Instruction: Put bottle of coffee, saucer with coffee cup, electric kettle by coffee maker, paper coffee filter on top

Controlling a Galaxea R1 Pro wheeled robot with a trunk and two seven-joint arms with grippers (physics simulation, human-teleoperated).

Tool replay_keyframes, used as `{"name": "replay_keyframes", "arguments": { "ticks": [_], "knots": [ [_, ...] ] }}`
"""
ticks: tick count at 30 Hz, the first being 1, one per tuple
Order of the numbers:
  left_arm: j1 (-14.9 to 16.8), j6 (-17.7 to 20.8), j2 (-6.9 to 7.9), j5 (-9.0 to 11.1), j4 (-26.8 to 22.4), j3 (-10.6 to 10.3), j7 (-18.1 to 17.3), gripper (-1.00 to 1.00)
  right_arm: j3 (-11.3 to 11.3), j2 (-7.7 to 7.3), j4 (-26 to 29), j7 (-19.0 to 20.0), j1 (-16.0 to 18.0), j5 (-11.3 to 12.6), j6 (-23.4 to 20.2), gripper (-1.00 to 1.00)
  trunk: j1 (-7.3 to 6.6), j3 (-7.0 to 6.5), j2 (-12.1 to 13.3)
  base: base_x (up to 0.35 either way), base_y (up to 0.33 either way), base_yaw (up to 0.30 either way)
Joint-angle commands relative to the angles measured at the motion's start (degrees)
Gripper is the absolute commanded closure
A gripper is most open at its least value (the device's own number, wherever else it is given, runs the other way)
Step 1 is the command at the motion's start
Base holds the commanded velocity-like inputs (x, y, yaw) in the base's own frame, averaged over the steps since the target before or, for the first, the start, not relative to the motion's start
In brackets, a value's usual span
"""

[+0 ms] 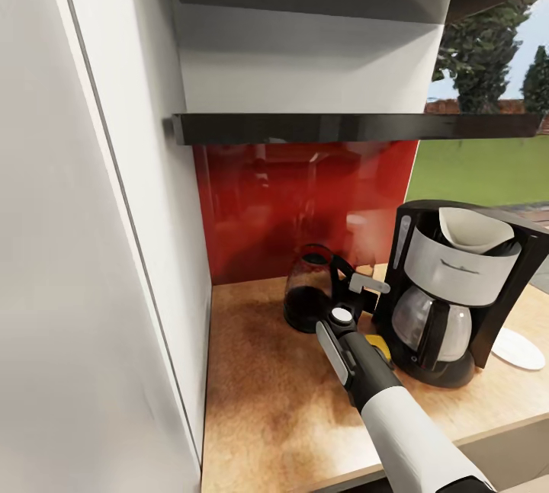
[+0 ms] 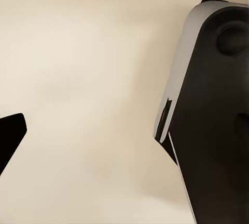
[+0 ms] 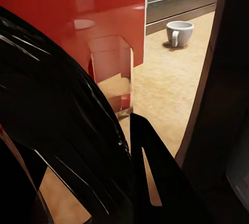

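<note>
Coffee maker (image 1: 450, 291): black plastic body with a grey front band and a clear glass carafe in its base, standing on the speckled wooden countertop (image 1: 267, 401) near the right of the head view. A white paper coffee filter (image 1: 473, 228), cone-shaped, sits in its open top.

Electric kettle: rounded, clear glass with a dark lower part and a black handle, on the counter just left of the coffee maker, before the shiny red backsplash (image 1: 305, 203).

Saucer (image 1: 518, 348): flat white disc on the counter, right of the coffee maker.

Coffee cup (image 3: 179, 32): white, handled, on the counter farther off, seen from the right wrist.

Right gripper (image 1: 352, 289): arm reaches forward from below, its fingers around the kettle's handle; whether they press it cannot be told.

Left gripper: its state cannot be told.
</note>
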State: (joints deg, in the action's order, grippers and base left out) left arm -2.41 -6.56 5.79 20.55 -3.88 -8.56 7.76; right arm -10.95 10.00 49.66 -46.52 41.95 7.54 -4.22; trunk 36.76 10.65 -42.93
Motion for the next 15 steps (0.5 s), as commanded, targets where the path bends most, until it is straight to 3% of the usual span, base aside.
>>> {"name": "replay_keyframes", "arguments": {
  "ticks": [1, 3, 4, 15],
  "knots": [
    [0.0, 0.0, 0.01, 0.5, -0.2, -0.5, 0.2, -1.0, -0.2, 0.0, 0.1, -0.4, 0.1, -0.2, -0.4, 1.0, 0.01, 0.07, -0.1, 0.0, 0.0, 0.0],
    [0.0, 0.0, 0.01, 0.5, -0.2, -0.5, 0.2, -1.0, -0.1, 0.0, 0.1, -0.4, 0.1, -0.2, -0.4, 1.0, 0.01, 0.07, -0.1, 0.0, 0.0, 0.0],
    [0.0, 0.0, 0.01, 0.5, -0.2, -0.5, 0.2, -1.0, -0.1, 0.0, 0.0, -0.4, 0.1, -0.2, -0.4, -1.0, 0.01, 0.07, -0.1, 0.0, 0.0, 0.0],
    [-0.1, 0.0, 0.01, 0.5, -0.2, -0.5, 0.2, -1.0, -0.1, 0.0, -0.1, -0.3, 0.1, -0.2, -0.4, -1.0, 0.01, 0.07, -0.1, 0.0, 0.0, 0.0]
  ]
}}
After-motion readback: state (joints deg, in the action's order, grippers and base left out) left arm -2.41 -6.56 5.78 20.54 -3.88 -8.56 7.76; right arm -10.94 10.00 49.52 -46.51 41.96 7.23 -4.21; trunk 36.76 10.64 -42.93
